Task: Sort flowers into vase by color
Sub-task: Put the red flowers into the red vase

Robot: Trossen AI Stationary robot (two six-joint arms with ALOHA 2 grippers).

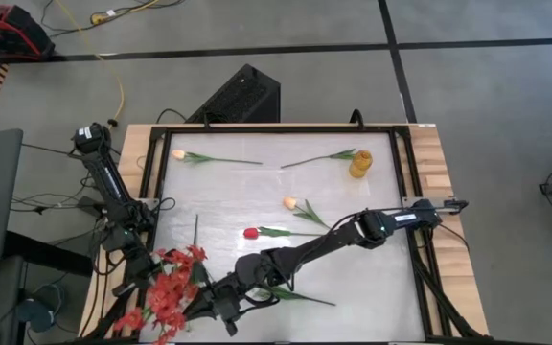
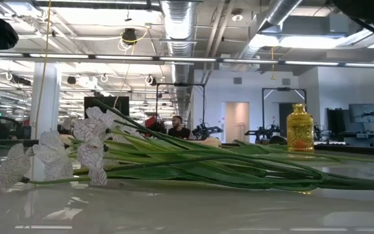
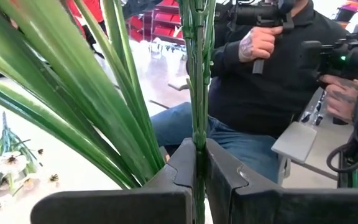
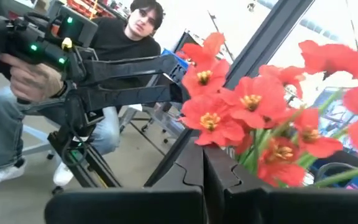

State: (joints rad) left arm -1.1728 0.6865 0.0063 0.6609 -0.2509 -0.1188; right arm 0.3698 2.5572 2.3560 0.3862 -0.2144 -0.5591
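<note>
A bunch of red blossom clusters (image 1: 171,287) is held up over the table's near left corner, and both grippers are beside it. My left gripper (image 3: 197,177) is shut on a green stem among long leaves. My right gripper (image 4: 202,174) is shut, with red blossoms (image 4: 247,106) standing just beyond its fingertips. Two peach tulips (image 1: 178,153) (image 1: 290,202) and a red tulip (image 1: 250,233) lie flat on the table. A yellow vase (image 1: 360,163) stands upright near the far right. White sprays (image 2: 76,149) lie on their sides in the low view. My left gripper pinches one ribbed green stem (image 3: 197,134) between its two fingers, which lie across it. The stem runs straight on past the fingertips, with long leaves (image 3: 92,106) fanning out beside it. My right gripper shows nothing between its shut fingers; whether it touches the red blossoms I cannot tell.
A leafy stem (image 1: 295,295) lies on the table under my right arm. Another stem (image 1: 324,158) lies beside the vase. A dark frame (image 1: 276,131) runs round the white table top. People sit close beyond the table's edge (image 3: 272,74) (image 4: 123,37).
</note>
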